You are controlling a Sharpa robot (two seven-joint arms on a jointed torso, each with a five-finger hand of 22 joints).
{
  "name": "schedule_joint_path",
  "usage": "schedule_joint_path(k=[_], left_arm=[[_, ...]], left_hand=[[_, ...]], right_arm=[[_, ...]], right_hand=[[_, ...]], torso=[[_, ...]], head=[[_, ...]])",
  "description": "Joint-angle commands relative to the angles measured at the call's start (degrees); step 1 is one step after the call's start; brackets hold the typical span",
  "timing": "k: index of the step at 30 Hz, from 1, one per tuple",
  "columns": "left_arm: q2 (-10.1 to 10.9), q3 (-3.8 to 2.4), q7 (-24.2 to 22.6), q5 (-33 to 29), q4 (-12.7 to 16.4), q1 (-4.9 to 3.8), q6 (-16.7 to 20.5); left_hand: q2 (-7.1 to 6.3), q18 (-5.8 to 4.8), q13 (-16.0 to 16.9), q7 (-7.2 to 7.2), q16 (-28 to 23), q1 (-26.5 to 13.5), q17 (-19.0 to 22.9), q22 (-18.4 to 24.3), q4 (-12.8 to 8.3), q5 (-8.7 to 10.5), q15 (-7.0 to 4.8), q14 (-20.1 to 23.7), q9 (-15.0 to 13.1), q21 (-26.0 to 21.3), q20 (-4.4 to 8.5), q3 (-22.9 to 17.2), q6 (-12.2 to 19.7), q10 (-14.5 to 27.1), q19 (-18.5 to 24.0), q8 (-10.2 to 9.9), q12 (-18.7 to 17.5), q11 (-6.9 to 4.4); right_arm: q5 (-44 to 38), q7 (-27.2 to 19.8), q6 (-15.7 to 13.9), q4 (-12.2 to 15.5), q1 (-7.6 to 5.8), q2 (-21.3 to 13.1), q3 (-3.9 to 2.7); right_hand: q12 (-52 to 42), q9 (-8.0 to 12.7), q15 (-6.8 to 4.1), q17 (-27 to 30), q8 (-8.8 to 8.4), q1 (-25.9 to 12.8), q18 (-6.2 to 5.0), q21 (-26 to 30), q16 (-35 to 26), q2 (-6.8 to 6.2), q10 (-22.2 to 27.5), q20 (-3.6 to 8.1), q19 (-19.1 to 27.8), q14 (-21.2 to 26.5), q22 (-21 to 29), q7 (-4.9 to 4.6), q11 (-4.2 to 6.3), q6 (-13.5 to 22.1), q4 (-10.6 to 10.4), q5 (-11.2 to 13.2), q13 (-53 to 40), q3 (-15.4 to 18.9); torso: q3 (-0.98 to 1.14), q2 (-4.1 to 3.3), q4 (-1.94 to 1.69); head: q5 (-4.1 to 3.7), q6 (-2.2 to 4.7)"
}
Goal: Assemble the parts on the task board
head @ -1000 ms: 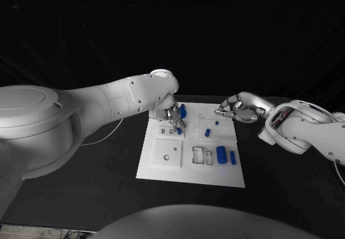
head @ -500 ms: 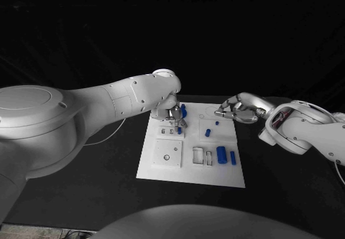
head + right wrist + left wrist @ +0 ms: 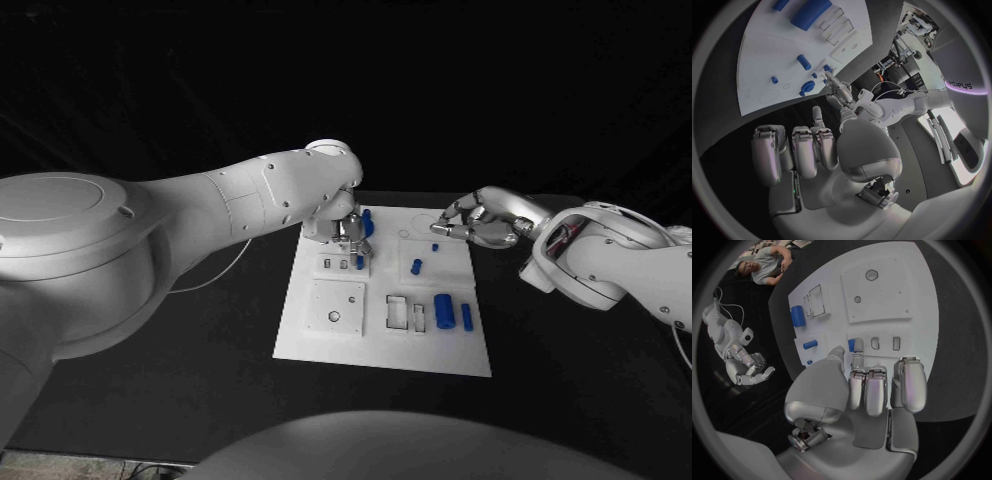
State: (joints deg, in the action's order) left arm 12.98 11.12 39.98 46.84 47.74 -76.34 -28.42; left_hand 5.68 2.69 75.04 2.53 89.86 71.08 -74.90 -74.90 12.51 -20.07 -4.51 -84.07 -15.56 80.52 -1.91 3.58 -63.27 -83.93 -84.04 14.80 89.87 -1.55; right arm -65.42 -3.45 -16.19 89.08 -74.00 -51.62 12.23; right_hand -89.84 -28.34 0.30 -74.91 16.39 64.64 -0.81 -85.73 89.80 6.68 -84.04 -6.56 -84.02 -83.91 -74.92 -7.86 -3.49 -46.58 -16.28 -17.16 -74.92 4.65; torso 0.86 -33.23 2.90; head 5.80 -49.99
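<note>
The left hand (image 3: 348, 236) holds nothing over the task board's (image 3: 335, 345) far edge; the right hand (image 3: 476, 226), fingers curled, holds nothing beside its far corner.

task board (image 3: 346, 340) mid-table (image 3: 173, 380) | left robot hand (image 3: 349, 238) over board's far left | right robot hand (image 3: 472, 225) at far right edge | two parts (image 3: 453, 312) near right

I read one marking: the word "sharpa", seen inverted, on my curved white body panel (image 3: 962, 75).
</note>
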Motion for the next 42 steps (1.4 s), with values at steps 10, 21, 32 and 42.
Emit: schedule_joint_path(k=[10, 21, 32, 42], left_arm=[[-0.24, -0.03, 9.25, 0.24, 0.1, 0.04, -0.95], [-0.97, -0.02, 9.36, 1.53, -1.02, 0.45, -1.38], [-1.23, -0.02, 9.36, 2.21, -1.21, 0.71, -1.4], [-1.03, -0.01, 9.21, 2.38, -1.04, 0.75, -1.24]], left_hand=[[-0.7, -0.49, 14.96, -0.17, 0.14, 1.44, -15.1, -12.17, -1.48, 0.58, -0.39, -5.93, -0.88, -0.57, 0.35, -2.53, -0.39, -6.07, -1.78, -0.78, 0.13, -0.41], [-1.21, -0.47, 14.96, -0.14, 0.14, 0.79, -15.1, -12.14, -1.62, 2.62, -0.38, -5.93, -1.64, -0.72, 0.35, -3.65, -0.74, -6.07, -1.74, -1.07, 0.13, -0.4], [-1.26, -0.44, 14.96, -0.26, 0.14, 0.79, -15.1, -12.1, -1.78, 2.85, -0.4, -5.93, -1.95, -0.86, 0.36, -4.07, -1.04, -6.07, -1.69, -1.0, 0.13, -0.46], [-1.64, -0.4, 14.96, -0.41, 0.14, 1.1, -15.1, -12.05, -2.65, 1.4, -0.52, -5.93, -2.91, -1.1, 0.45, -5.66, -1.11, -6.07, -1.6, -1.12, 0.13, -0.6]], right_arm=[[-0.13, -0.08, 0.95, -0.09, 0.1, 0.11, 0.01], [-0.12, -0.04, 1.19, -0.1, 0.12, 0.21, 0.01], [-0.05, -0.1, 1.39, -0.23, 0.24, 0.34, 0.01], [0.02, -0.1, 1.54, -0.37, 0.36, 0.39, 0.01]], right_hand=[[-0.16, -0.13, 0.32, -15.09, 0.35, 0.72, -0.62, 0.42, 0.2, 0.05, -5.96, -0.34, -2.17, -6.09, -13.19, -0.02, -0.46, -0.25, 0.05, 0.54, -15.08, 0.43], [-0.16, -0.18, 0.33, -15.09, 0.39, 0.78, -0.64, 0.49, 0.2, 0.06, -5.96, -0.35, -2.1, -6.09, -13.16, -0.03, -0.47, -0.28, 0.01, 0.72, -15.08, 0.47], [-0.16, -0.22, 0.33, -15.09, 0.43, 0.86, -0.66, 0.54, 0.2, 0.07, -5.96, -0.35, -2.07, -6.09, -13.14, -0.02, -0.47, -0.32, 0.02, 0.83, -15.08, 0.49], [-0.16, -0.28, 0.33, -15.09, 0.51, 1.02, -0.71, 0.7, 0.2, 0.09, -5.96, -0.36, -1.94, -6.09, -13.08, -0.01, -0.47, -0.41, 0.06, 0.95, -15.08, 0.49]], torso=[[0.0, 0.02, 0.01], [-0.02, -0.02, -0.01], [0.0, 0.03, -0.07], [0.01, 0.03, -0.09]], head=[[0.08, -0.01], [-0.07, -0.01], [0.02, -0.01], [0.09, -0.01]])
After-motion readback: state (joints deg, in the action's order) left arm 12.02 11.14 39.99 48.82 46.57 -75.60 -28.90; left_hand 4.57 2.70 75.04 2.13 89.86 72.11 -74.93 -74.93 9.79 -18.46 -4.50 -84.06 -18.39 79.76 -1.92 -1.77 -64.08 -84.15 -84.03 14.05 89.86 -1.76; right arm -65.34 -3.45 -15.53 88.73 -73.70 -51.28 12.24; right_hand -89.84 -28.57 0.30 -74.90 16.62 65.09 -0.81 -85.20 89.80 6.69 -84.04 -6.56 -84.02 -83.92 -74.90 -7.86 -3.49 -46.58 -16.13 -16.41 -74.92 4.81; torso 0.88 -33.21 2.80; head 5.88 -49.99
